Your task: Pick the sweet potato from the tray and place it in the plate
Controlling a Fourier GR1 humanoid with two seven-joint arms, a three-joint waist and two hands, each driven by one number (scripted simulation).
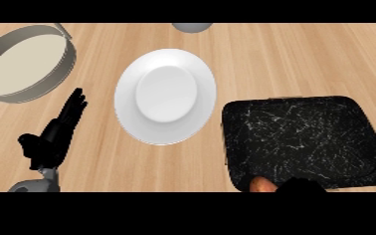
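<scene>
Barely begun, judging by the layout; white plate bare at the counter's middle, nothing set in it yet; sweet potato not delivered, showing only as a small orange-brown patch at the near-left corner of the black marbled tray, right of the plate and just apart from its rim; remaining, by that reading: lift clear of the tray, carry leftward to the plate, set down in the plate's well, let go.

Right hand low at the tray's near edge, right beside the sweet potato, seen only as a dark mass cut off by the view's lower limit; touching or merely alongside, cannot tell; fingers hidden, so grip or no grip cannot be told either.

Left hand left of the plate, well apart from the tray; resting, fingers straight and pointing away up the counter, thumb out to the side, holding nothing; grey forearm just visible below it.

Beyond the plate on its left, a round grey-rimmed pan with a pale inside; beyond the plate, at the counter's far edge, part of a grey rounded object, too little of it showing to name.
</scene>
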